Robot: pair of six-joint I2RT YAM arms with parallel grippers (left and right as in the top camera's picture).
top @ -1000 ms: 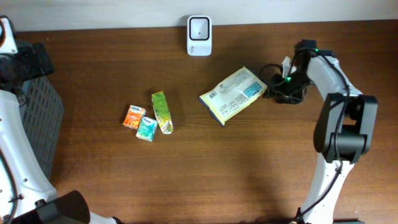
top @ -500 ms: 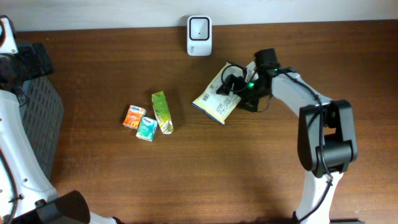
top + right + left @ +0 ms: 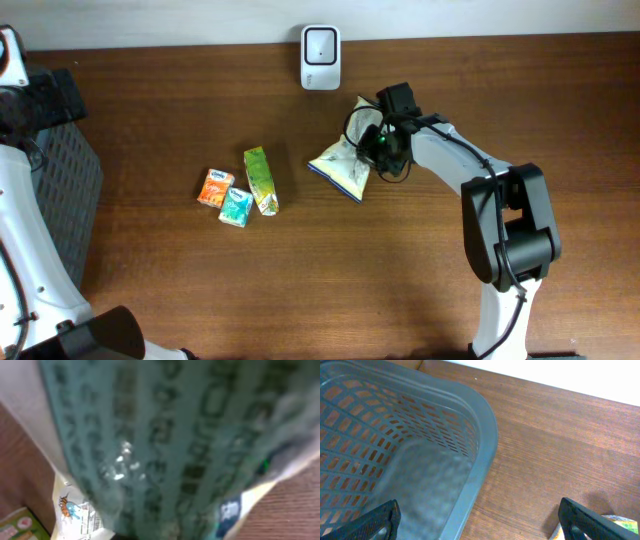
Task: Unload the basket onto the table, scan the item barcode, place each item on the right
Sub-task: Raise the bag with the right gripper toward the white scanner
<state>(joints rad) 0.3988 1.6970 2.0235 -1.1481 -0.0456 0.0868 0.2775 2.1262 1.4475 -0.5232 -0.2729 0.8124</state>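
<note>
in the pick-up step the snack packet (image 3: pixel 338 170), near the scanner (image 3: pixel 320 45), is pinched at its edge by the closed right gripper (image 3: pixel 374 145); next, its barcode is to be lifted and turned toward the scanner.

The snack packet (image 3: pixel 338 168) is a pale yellow pouch with white label panels and teal print. It is crumpled and tipped up on its lower edge rather than lying flat on the surface, below and a little right of the scanner (image 3: pixel 320 57). Its upper right end seems pinched by the right gripper (image 3: pixel 380 148); the close view is blurred. The scanner is a small white box with a dark window.
</note>
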